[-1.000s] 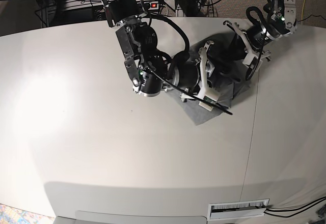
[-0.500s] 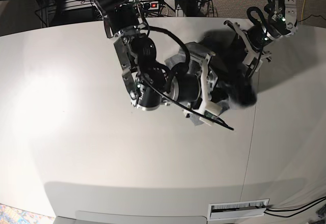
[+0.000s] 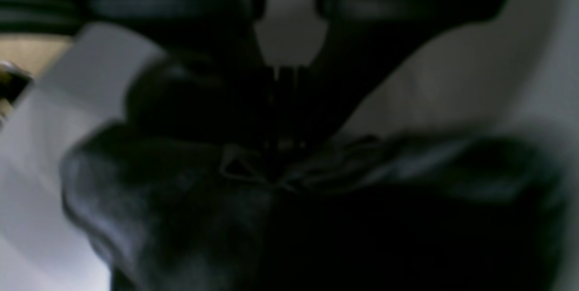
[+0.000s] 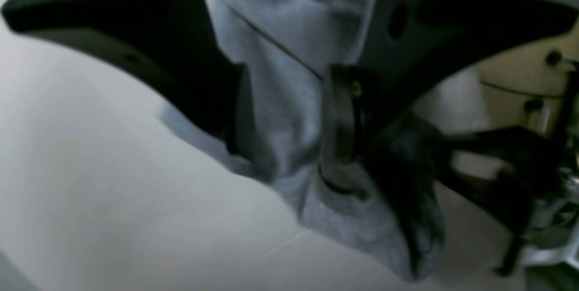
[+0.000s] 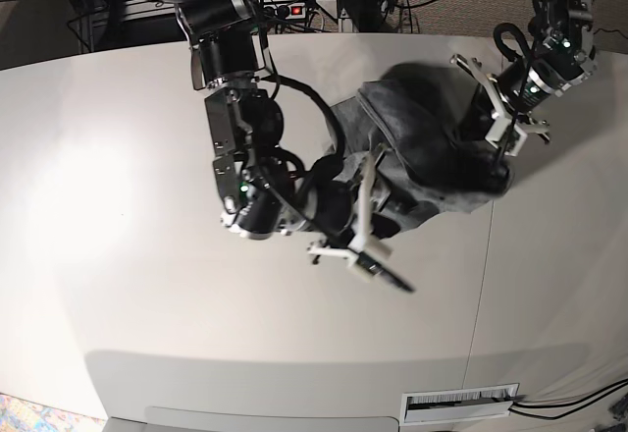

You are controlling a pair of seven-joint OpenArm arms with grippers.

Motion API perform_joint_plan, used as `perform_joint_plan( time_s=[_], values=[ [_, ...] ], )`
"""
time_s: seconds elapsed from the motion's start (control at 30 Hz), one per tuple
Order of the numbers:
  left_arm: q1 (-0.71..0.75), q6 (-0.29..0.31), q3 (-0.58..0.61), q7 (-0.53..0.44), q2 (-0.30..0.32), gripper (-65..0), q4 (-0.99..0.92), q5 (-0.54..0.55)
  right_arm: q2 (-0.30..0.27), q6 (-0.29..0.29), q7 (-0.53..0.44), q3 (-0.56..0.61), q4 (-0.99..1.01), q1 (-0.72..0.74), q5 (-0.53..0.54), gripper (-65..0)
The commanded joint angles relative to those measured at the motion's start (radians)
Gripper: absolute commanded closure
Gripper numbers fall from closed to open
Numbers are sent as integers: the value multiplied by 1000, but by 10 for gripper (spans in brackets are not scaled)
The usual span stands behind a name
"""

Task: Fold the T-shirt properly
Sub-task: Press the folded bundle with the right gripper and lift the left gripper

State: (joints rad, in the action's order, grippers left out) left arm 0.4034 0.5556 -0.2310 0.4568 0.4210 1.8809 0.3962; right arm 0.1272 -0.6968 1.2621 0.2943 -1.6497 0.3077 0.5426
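The grey T-shirt hangs bunched and partly lifted off the white table at the back right. My left gripper is shut on its upper right part. In the blurred left wrist view the jaws meet on a dark gathered fold of the T-shirt. My right gripper is at the shirt's lower left edge with its fingers wide apart. In the right wrist view the T-shirt runs loosely through the gap of the right gripper, and neither pad presses on it.
A seam in the table runs from front to back under the shirt's right side. Cables and a power strip lie behind the far edge. A slotted plate sits at the front edge.
The left gripper has pulled the shirt up and to the right, spreading it out. The right arm has swung down and to the left, and its jaws stand wider apart than before.
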Motion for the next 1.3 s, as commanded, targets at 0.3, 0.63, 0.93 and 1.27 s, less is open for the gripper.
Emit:
perform_joint_plan(
  time_s=[0.3, 0.63, 0.93, 1.27],
  values=[
    [-2, -1, -171, 46, 11, 0, 31, -64, 5, -1, 58, -288, -18, 22, 138, -255],
    [20, 143, -210, 232, -3, 0, 145, 480, -25, -1, 54, -253, -18, 3, 138, -255],
    [60, 90, -85, 222, -85, -224, 145, 402, -25, -1, 55, -197, -18, 2, 137, -255],
    [59, -253, 156, 35, -178, -224, 146, -195, -25, -1, 55, -195, -18, 2, 77, -255]
  ],
)
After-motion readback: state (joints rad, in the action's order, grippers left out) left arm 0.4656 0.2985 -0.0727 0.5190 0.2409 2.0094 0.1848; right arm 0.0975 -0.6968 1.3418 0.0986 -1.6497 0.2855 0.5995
